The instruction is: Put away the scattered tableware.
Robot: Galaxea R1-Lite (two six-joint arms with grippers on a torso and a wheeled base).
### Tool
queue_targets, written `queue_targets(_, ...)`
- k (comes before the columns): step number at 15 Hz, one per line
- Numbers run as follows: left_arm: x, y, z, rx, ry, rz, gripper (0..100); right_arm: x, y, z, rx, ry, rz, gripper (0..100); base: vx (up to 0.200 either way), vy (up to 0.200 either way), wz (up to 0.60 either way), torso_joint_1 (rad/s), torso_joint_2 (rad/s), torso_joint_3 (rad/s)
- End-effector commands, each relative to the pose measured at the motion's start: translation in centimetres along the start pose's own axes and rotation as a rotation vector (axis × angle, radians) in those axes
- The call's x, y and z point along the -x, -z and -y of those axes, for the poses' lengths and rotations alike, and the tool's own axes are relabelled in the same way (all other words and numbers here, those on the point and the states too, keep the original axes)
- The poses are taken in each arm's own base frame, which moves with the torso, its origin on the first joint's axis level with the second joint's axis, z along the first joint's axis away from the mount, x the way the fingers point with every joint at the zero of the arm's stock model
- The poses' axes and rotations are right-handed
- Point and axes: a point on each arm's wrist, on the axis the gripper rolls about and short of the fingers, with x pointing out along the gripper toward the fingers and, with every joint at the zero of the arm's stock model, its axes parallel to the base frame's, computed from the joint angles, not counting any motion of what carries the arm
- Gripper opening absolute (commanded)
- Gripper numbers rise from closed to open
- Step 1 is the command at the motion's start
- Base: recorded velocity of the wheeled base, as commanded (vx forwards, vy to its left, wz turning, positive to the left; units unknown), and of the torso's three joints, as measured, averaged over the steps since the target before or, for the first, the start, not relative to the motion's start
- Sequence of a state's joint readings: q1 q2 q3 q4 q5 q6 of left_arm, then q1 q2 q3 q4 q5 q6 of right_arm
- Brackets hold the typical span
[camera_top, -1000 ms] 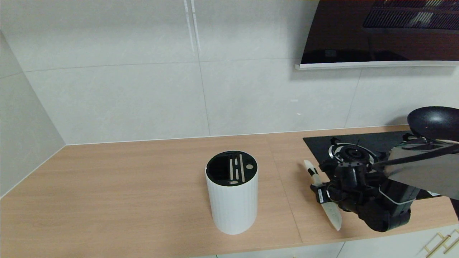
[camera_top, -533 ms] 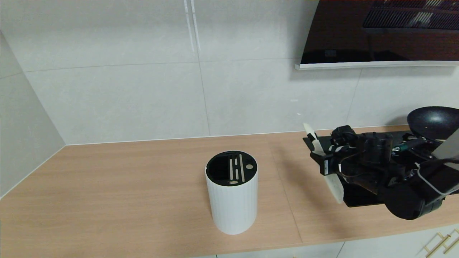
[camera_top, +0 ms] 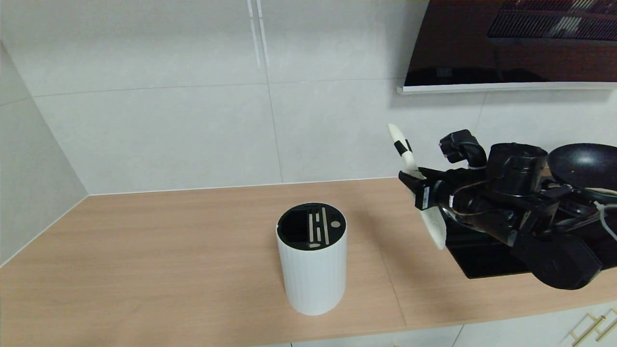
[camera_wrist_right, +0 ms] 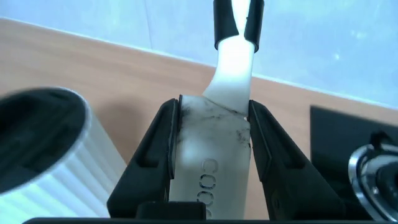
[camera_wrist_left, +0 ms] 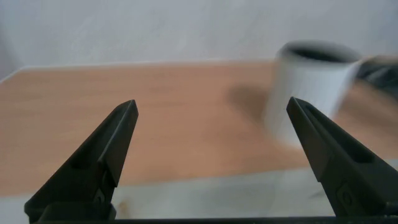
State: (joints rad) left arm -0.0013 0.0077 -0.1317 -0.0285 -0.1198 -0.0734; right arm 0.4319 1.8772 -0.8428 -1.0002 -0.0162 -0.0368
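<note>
Along a tiled wall, a wide wooden surface point(camera_top: 168, 250) carries a white ribbed holder point(camera_top: 313, 274) with a black slotted top, standing upright near the front edge. To its right, by the black hob point(camera_top: 482, 262), the right claw point(camera_top: 420, 189) is clenched on a white knife point(camera_top: 433, 225), held in the air, handle up, blade slanting down. The left claw point(camera_wrist_left: 210, 104) hangs released, fingers wide apart.

Partial lettering only
Grey letters are seen on the white knife blade point(camera_wrist_right: 211, 149), cut short at the view's edge; nothing whole is readable.
</note>
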Motion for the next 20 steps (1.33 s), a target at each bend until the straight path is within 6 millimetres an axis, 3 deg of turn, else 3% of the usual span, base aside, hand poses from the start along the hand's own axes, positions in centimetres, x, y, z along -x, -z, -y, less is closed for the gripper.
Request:
queue_targets(1,-0.9,-6.6,0.8,0.034,0.212,-0.038,100,0.0,-2.1,-0.7,-0.001,-0.02,0.072,0,0.0,0.0,0.0,0.0,0.0,0.0)
queue_targets(2,-3.2,-9.9,1.0,0.053,0.313,-0.122,100,-0.3,-3.0,-1.7,-0.003,-0.045,0.102,0,0.0,0.0,0.0,0.0,0.0,0.0)
queue_targets(3,-4.8,-10.8,1.0,0.071,0.351,-0.179,100,-0.3,-3.3,-2.2,-0.003,-0.059,0.107,0,0.0,0.0,0.0,0.0,0.0,0.0)
queue_targets(4,-9.7,-10.8,0.6,0.131,0.413,-0.353,100,0.0,-3.8,-3.3,-0.004,-0.088,0.113,0,0.0,0.0,0.0,0.0,0.0,0.0)
queue_targets(6,-16.2,-8.6,0.9,0.174,0.506,-0.562,100,1.5,-3.9,-5.0,-0.007,-0.098,0.105,0,0.0,0.0,0.0,0.0,0.0,0.0)
queue_targets(8,-21.8,-6.8,1.3,0.202,0.53,-0.55,100,2.7,-4.4,-7.0,-0.009,-0.137,0.114,0,0.0,0.0,0.0,0.0,0.0,0.0)
queue_targets(10,-25.1,-5.5,3.0,0.296,0.587,-0.523,100,3.3,-4.4,-8.5,-0.011,-0.162,0.111,0,0.0,0.0,0.0,0.0,0.0,0.0)
queue_targets(11,-26.8,-5.1,4.7,0.427,0.634,-0.503,100,3.7,-4.1,-9.9,-0.011,-0.178,0.099,0,0.0,0.0,0.0,0.0,0.0,0.0)
queue_targets(13,-28.4,-4.5,7.4,0.586,0.705,-0.471,100,4.1,-3.3,-12.0,-0.005,-0.203,0.073,0,0.0,0.0,0.0,0.0,0.0,0.0)
queue_targets(15,-29.0,-2.9,9.5,0.617,0.713,-0.459,100,4.4,-2.8,-13.4,0.0,-0.224,0.056,0,0.0,0.0,0.0,0.0,0.0,0.0)
queue_targets(17,-29.2,0.3,13.0,0.607,0.7,-0.474,100,4.5,-2.1,-14.5,0.008,-0.218,0.035,0,0.0,0.0,0.0,0.0,0.0,0.0)
queue_targets(20,-29.5,1.2,14.6,0.612,0.752,-0.425,100,5.2,-2.0,-15.3,0.01,-0.232,0.03,0,0.0,0.0,0.0,0.0,0.0,0.0)
